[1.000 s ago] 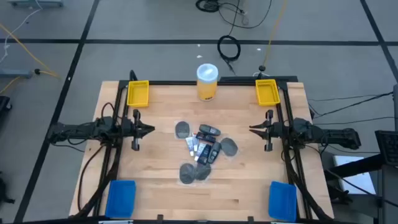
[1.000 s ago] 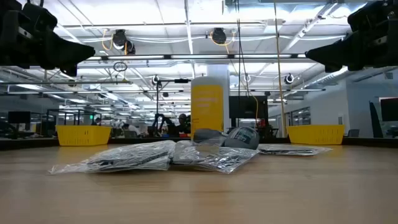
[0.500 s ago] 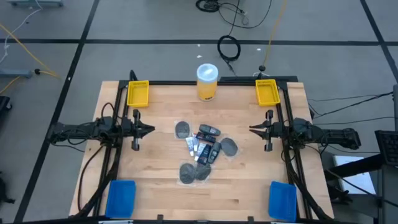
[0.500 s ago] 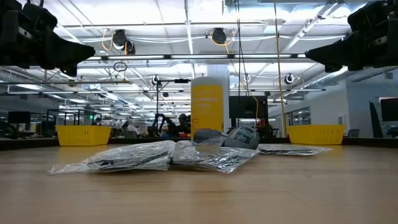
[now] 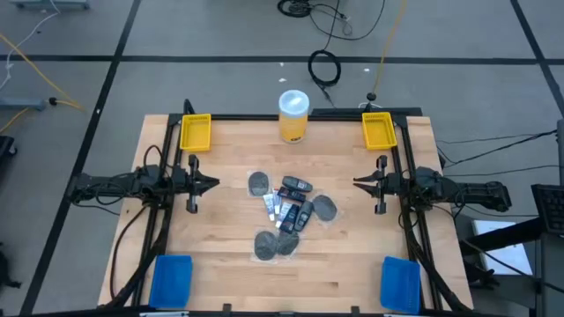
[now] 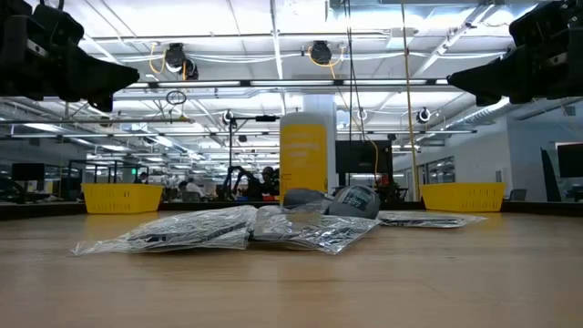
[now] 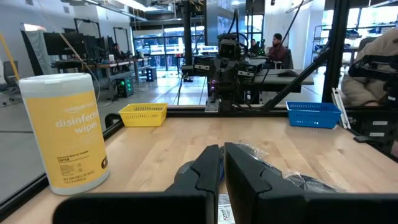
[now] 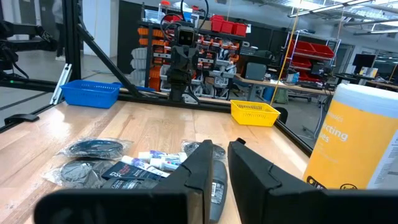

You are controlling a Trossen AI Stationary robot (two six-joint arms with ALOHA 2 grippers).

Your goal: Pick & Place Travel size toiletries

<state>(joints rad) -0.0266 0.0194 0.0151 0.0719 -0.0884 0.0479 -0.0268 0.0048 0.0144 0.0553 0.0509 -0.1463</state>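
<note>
You had both arms parked at the sides of the tabletop, neither one touching anything. Your left gripper hung above the left edge, about midway along it, pointing inward, with its jaws pressed together and nothing between them. Your right gripper mirrored it over the right edge, its jaws slightly parted and empty.

The travel size toiletries lay in a loose heap at the middle of the tabletop, well apart from both grippers. You could see grey round discs at the outside of the heap: one toward the left rear, one toward the right, two toward the front edge. Stubby dark containers and slim white tubes were bunched between them, touching or overlapping. In the low view the heap showed as flat clear packets lying on the wood.

A yellow canister with a white lid stood upright at the middle of the rear edge. Yellow bins sat at the two rear corners and blue bins at the two front corners.
</note>
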